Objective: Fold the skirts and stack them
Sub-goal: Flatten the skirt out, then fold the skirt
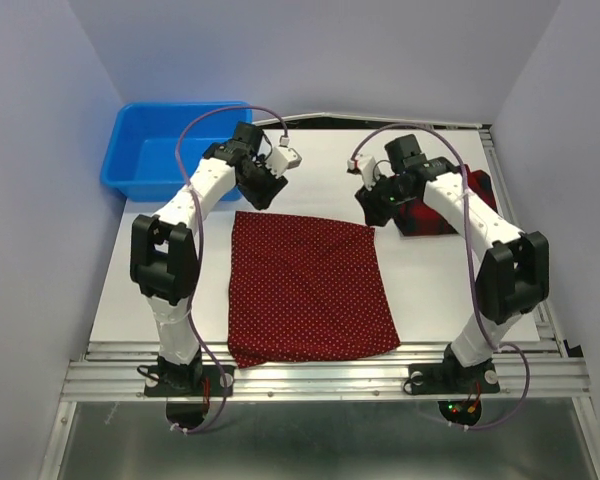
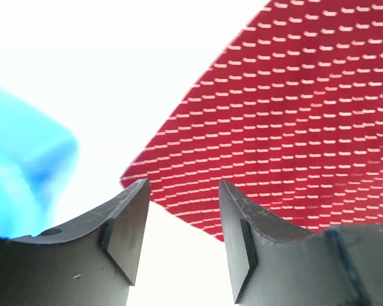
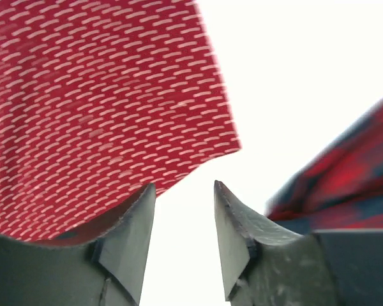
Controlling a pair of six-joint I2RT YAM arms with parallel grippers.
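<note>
The left end effector [image 2: 184, 191] hangs with its two fingers apart and nothing between them. Just ahead of its tips, on the white bench [image 1: 130, 290], lies one corner of the dark red polka-dot skirt [image 1: 310, 290]. The overhead view shows this to be the skirt's far left corner. The cloth is clear of both fingers. Off to this end effector's left and a little beyond it sits the blue bin [image 1: 165, 150], at the bench's far left corner.

The right end effector [image 3: 184, 191] is likewise spread, gripping nothing. The far right corner of the polka-dot skirt lies just ahead of its tips and to their left, with bare bench showing between the fingers. Close on its right is the tartan skirt [image 3: 351, 172], a red-and-navy heap partly hidden under the right arm in the overhead view. How it is folded I cannot tell.

From those two far corners the polka-dot skirt runs back toward the arm bases, spread flat between the two arms. Its near hem lies close to the bench's near edge. The two skirts lie apart, not stacked.
</note>
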